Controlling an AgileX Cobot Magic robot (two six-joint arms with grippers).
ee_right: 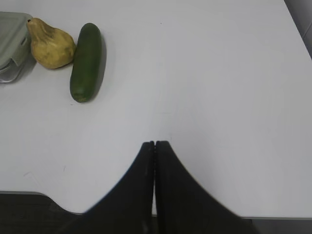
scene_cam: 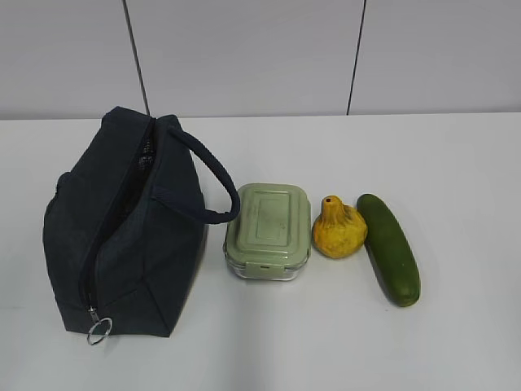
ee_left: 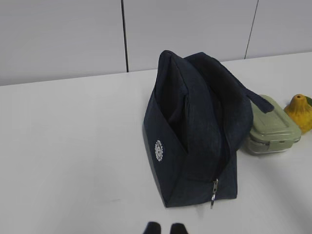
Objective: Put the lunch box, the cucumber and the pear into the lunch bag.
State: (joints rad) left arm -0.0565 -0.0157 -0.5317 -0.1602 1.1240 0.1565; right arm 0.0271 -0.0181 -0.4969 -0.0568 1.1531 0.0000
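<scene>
Nothing is packed yet: the lunch box (scene_cam: 268, 231), pear (scene_cam: 339, 227) and cucumber (scene_cam: 389, 248) lie in a row on the surface (scene_cam: 456, 163) beside the lunch bag (scene_cam: 122, 228). Right end effector (ee_right: 155, 144) is pressed together and empty; left end effector (ee_left: 165, 226) is empty too, whether pressed together I cannot tell

White table (scene_cam: 456, 342) spans the full work area; surface matte, with faint scuffs visible in the right wrist view. Behind it, a pale grey panelled wall (scene_cam: 244, 57) with two dark vertical seams (scene_cam: 137, 57) between panels
</scene>
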